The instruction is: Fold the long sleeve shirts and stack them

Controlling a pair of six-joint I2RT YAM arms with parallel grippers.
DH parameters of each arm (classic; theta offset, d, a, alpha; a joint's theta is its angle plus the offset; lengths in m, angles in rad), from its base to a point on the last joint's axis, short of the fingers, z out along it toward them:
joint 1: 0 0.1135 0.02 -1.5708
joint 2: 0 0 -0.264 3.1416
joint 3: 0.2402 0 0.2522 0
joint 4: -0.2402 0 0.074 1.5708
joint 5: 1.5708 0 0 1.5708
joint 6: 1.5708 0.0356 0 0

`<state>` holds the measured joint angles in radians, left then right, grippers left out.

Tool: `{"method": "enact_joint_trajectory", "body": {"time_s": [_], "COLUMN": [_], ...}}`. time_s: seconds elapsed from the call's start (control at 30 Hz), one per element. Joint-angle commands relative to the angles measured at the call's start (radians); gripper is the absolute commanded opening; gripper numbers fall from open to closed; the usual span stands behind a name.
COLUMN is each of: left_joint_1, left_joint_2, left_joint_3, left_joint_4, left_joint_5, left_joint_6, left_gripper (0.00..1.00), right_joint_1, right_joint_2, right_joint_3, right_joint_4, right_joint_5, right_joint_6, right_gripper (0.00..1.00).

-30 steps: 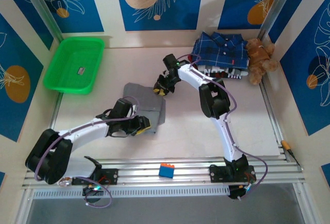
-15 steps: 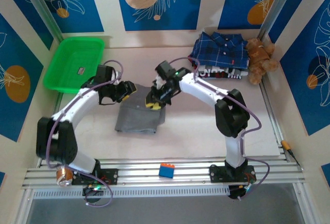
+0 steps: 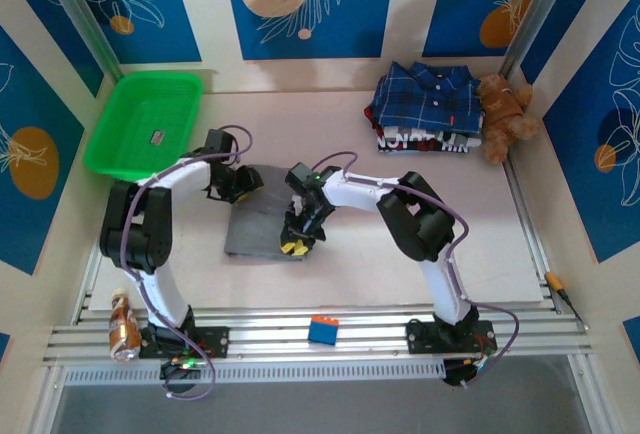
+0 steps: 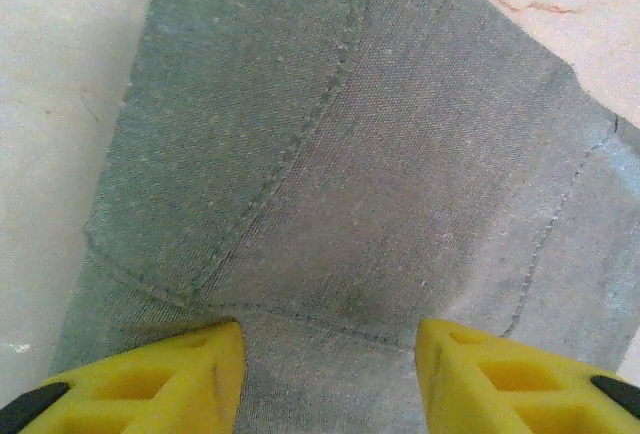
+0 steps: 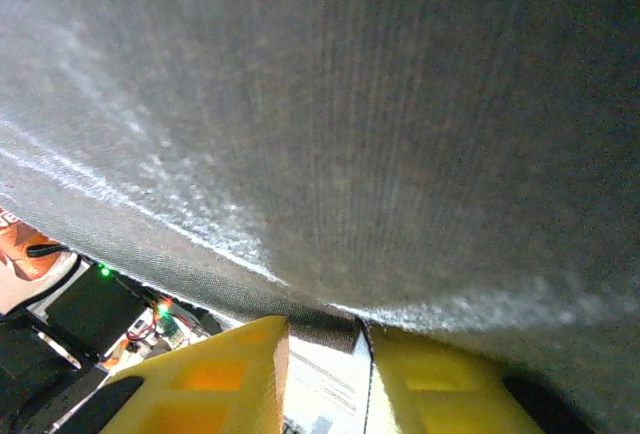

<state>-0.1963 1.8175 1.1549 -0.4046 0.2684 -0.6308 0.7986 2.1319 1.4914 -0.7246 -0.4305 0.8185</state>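
1. Grey long sleeve shirt point(image 3: 258, 226): folded to a compact rectangle. It lies flat on the table point(image 3: 400, 244), left of centre, between the two arms.
2. Navy plaid shirt point(image 3: 425, 96): folded, on top of a pile of clothing in the far right corner, just beside the teddy bear point(image 3: 505, 114).
3. Left gripper point(image 3: 243, 182): at the far left corner of the grey shirt. Its jaws stand moderately apart over flat, seamed cloth, with nothing pinched between them.
4. Right gripper point(image 3: 296, 242): at the near right edge of the grey shirt. Its jaws are narrow and slightly open at the hem, and the cloth drapes across its wrist view.
5. Handling, judged:
   - The woven cloth is light, soft and limp, and not fragile.
   - The layers are likely to slide apart or sag if lifted at one point.
   - Best taken at two opposite edges, pinching all layers together and keeping the bundle level for the move to the pile.
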Motion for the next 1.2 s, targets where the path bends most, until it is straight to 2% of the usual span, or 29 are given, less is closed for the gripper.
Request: {"method": "enact_joint_trajectory", "body": {"time_s": [0.0,0.17,0.37,0.53,0.77,1.03,1.17], "left_joint_1": [0.018,0.018,0.018,0.016,0.011,0.005,0.006], "left_joint_2": [-0.015,-0.179,-0.337,-0.458,-0.55,-0.572,-0.581], "left_joint_3": [0.005,0.016,0.057,-0.126,-0.458,-0.603,-0.635], "left_joint_4": [0.015,-0.013,-0.242,-0.256,0.04,0.107,0.125], "left_joint_5": [-0.008,0.061,0.135,0.221,0.298,0.247,0.262], "left_joint_6": [0.028,0.004,0.069,0.055,-0.112,-0.121,-0.119], "left_gripper": [0.56,0.71,0.85,0.87,0.88,0.88,0.88], "right_joint_1": [0.004,-0.001,-0.033,-0.075,-0.098,-0.101,-0.099], "right_joint_2": [-0.014,-0.12,-0.19,-0.118,0.017,0.134,0.158], "right_joint_3": [0.038,0.118,0.194,0.235,0.307,0.393,0.415], "right_joint_4": [-0.071,-0.199,-0.378,-0.397,-0.318,-0.305,-0.331], "right_joint_5": [0.027,0.109,0.352,0.463,0.467,0.456,0.481], "right_joint_6": [-0.021,-0.071,-0.129,-0.177,-0.205,-0.189,-0.18], "right_gripper": [0.31,0.49,0.66,0.69,0.7,0.7,0.68]}}
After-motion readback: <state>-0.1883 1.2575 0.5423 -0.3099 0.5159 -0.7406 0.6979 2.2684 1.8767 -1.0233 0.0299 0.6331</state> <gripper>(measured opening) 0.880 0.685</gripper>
